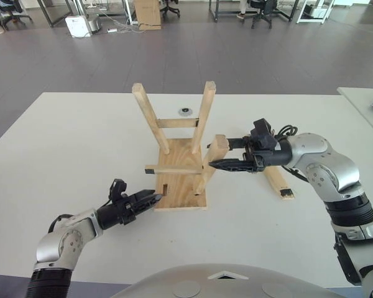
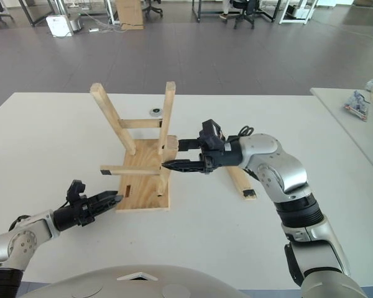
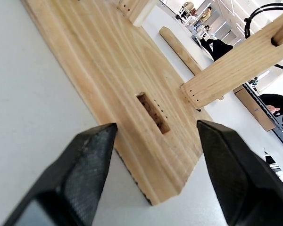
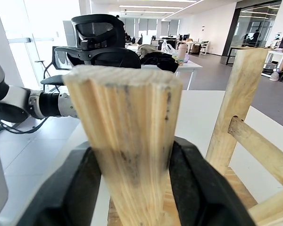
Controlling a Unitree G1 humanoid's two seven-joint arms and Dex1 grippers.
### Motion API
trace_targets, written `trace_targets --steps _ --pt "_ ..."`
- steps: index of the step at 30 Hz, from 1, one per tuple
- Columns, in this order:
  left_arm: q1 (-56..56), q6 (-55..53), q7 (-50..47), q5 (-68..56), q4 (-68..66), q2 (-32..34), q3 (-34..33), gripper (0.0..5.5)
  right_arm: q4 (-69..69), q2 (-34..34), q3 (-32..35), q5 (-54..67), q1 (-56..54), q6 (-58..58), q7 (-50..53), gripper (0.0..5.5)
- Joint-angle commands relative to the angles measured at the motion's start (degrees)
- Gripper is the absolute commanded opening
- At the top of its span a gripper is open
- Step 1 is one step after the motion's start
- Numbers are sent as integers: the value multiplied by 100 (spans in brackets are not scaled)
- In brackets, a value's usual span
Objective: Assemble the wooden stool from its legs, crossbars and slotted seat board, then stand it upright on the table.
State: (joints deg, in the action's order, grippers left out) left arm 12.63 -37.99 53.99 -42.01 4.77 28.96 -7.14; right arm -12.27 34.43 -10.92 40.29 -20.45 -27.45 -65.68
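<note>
**Left gripper open beside a half-built stool on a white table**

Lowest in the left eye view, at lower left, the left gripper [image 1: 151, 199] is seen with its two black, fine-textured fingers [image 3: 87, 160] spread apart, holding nothing. Just beyond them lies the near corner of the seat board [image 1: 185, 188], a flat rectangle of pale, straight-grained wood with a small rectangular slot [image 3: 153, 112] cut through it. The board rests on the smooth white table [image 1: 62, 143] at the centre of the frame. Two square-section legs [image 1: 150, 117] rise from its far edge, splayed apart and joined by a short crossbar [image 1: 177, 123]. A second crossbar [image 1: 174, 168] runs level above the board. At centre right, the right gripper [image 1: 220, 153] is clamped on a third, tilted leg [image 4: 127, 141], whose lower end meets the board. A loose leg [image 1: 278, 181] lies flat at the right.
</note>
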Motion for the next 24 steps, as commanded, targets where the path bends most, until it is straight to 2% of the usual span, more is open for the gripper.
trace_targets --steps 1,2,9,12,15,19,24 --pt "-8 124 -75 153 10 1 -12 313 160 240 -543 -232 580 -1698 789 204" --pt "-23 143 -71 163 -6 14 -9 313 83 286 -552 -150 610 -1754 823 245" --pt "-84 212 -67 221 -49 15 15 313 -67 222 -435 -162 704 -1894 895 360" --pt "-71 249 -83 260 -36 -21 39 313 91 264 -246 -442 728 -1596 1018 423" --pt "-79 285 -63 317 -18 -21 91 313 503 427 163 -1001 612 -1199 1471 423" --pt "-96 330 1 409 -55 35 186 313 1380 116 751 -1853 441 -521 2753 423" --pt "-115 358 -7 512 -100 48 243 313 1522 -93 1176 -2221 680 -414 3524 423"
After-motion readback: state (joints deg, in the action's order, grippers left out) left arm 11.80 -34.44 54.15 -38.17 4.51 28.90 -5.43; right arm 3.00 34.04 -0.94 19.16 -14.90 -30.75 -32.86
